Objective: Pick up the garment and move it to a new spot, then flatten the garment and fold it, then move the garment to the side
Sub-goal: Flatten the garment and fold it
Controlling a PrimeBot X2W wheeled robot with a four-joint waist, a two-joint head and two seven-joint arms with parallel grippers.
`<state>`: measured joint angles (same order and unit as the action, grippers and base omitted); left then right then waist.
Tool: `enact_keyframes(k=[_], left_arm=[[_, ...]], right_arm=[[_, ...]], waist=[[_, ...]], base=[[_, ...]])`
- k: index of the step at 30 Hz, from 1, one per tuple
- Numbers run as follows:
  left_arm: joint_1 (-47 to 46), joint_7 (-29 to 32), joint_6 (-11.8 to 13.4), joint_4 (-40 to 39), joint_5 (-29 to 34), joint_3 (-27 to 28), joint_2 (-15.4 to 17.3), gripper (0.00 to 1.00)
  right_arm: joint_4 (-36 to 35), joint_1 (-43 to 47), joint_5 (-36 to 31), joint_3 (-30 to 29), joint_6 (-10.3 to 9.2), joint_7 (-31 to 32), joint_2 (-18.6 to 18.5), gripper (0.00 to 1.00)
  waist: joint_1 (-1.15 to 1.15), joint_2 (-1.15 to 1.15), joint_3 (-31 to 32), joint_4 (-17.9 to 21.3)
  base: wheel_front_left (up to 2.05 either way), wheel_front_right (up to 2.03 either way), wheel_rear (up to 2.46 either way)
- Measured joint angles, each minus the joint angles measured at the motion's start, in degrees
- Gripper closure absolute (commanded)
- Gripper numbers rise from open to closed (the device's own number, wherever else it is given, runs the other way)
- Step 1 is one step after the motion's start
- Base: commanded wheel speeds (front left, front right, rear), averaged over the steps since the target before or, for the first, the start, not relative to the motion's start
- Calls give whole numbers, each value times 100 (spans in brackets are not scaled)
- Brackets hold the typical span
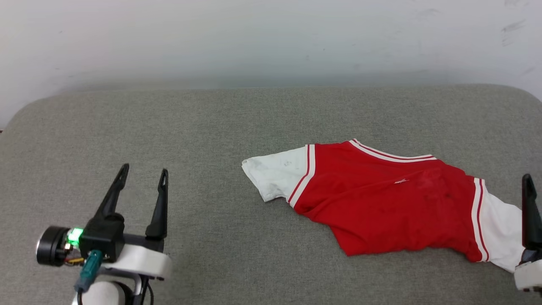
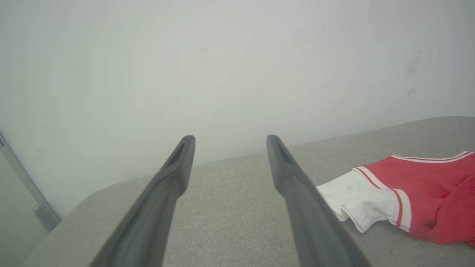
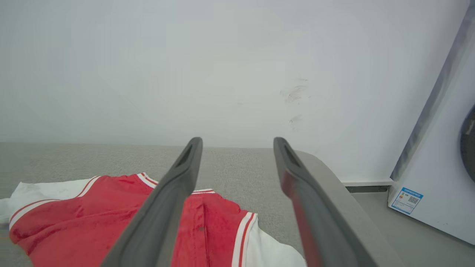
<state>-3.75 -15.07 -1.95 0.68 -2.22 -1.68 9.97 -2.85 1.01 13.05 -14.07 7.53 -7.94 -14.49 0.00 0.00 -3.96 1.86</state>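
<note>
Garment (image 1: pixel 381 199) is lying crumpled on right half of grey pad (image 1: pixel 190 123), not yet lifted. Long axis is running L–R across pad, dipping toward pad's near-right corner. R gripper (image 3: pixel 238 141) is being held at that corner, fingers apart, empty, right by white sleeve (image 1: pixel 499 224). L gripper (image 1: pixel 144 169) is being held over pad's near-left part, fingers apart, well clear of garment. Judgement: L arm is being favoured for pickup.

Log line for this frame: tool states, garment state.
left tool open, empty | right tool open, empty, by white sleeve | garment rumpled, unfolded, on grey surface | stage: pre-grasp
</note>
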Motion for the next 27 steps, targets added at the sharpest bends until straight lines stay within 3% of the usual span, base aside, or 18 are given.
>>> enact_keyframes(k=[2,3,4,14,20,27], left_arm=[[-300,4,-164,141,-21,-30,163,0],[-1301,683,-471,506,-408,-332,525,0],[-1727,1128,-512,664,-655,-509,708,0],[-3616,3593,-546,1202,-2533,-2213,1581,0],[-4507,4896,-546,1745,-3195,-3165,1772,0],[-5240,5734,-546,2386,-3664,-4189,1796,0]], right_arm=[[-339,135,-115,21,0,93,229,0],[-829,397,-299,308,0,247,599,0],[-920,426,-336,415,-1,269,714,0],[-811,339,-405,627,-1,243,764,0],[-702,107,-448,673,-1,182,748,0],[-578,-180,-464,717,-1,89,735,0]], waist=[[0,0,-5,23],[0,0,-80,118],[0,0,-135,174],[0,0,-574,510],[0,0,-924,683],[0,0,-1339,862]], base=[[0,0,0],[0,0,0],[0,0,0],[0,0,0],[0,0,0],[0,0,0]])
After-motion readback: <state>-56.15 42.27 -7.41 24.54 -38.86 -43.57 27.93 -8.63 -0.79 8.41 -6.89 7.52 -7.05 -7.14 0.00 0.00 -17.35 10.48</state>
